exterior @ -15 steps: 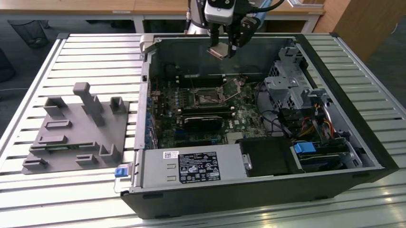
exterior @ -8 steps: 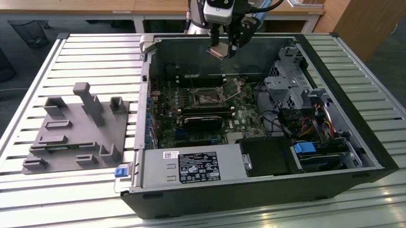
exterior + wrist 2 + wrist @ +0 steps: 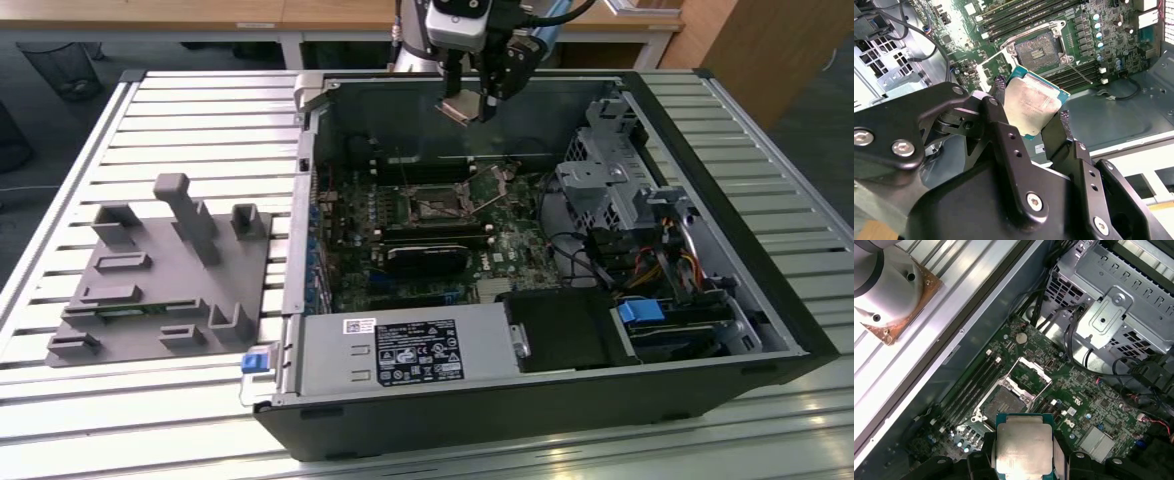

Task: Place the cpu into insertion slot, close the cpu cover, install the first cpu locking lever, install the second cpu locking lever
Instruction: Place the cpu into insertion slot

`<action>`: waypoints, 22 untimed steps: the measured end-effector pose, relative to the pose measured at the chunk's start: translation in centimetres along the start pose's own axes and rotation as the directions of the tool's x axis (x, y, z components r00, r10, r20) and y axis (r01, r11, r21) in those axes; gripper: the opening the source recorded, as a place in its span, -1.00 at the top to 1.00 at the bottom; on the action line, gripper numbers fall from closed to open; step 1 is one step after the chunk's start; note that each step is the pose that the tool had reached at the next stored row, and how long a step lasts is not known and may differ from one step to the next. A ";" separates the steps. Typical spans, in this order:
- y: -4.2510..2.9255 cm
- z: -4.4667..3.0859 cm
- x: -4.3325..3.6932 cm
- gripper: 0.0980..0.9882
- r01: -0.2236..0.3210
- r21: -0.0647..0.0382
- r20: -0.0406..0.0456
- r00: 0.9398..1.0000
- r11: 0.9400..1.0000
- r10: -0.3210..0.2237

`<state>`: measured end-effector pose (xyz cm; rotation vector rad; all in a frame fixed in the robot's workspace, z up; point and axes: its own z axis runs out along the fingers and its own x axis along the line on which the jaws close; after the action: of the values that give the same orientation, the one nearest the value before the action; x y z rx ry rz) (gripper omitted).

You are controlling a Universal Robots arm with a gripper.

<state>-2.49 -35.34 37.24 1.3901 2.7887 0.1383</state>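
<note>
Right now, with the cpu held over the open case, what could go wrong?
The gripper pinches the cpu by two edges only, tilted; it could slip or land skewed in the insertion slot. The raised cpu cover stands right beside the slot; the gripper might catch it.

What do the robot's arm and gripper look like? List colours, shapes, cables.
The gripper is matte black: two jointed link fingers with silver screws and small holes. In the exterior view the arm is light grey and silver, with black cables looping beside it.
</note>
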 end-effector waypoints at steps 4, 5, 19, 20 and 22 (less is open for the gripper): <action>0.00 0.00 0.00 0.00 -0.010 0.000 0.001 1.000 1.000 0.010; 0.00 0.01 0.00 0.00 -0.012 0.000 0.001 1.000 1.000 0.012; 0.00 0.02 0.00 0.00 -0.045 -0.001 0.004 0.999 0.999 0.045; 0.00 0.02 0.00 0.00 -0.047 -0.001 0.004 0.999 0.999 0.047; 0.00 0.02 0.00 0.00 -0.052 -0.001 0.005 0.999 0.999 0.052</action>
<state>-2.49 -35.34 37.22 1.4614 2.7495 0.1372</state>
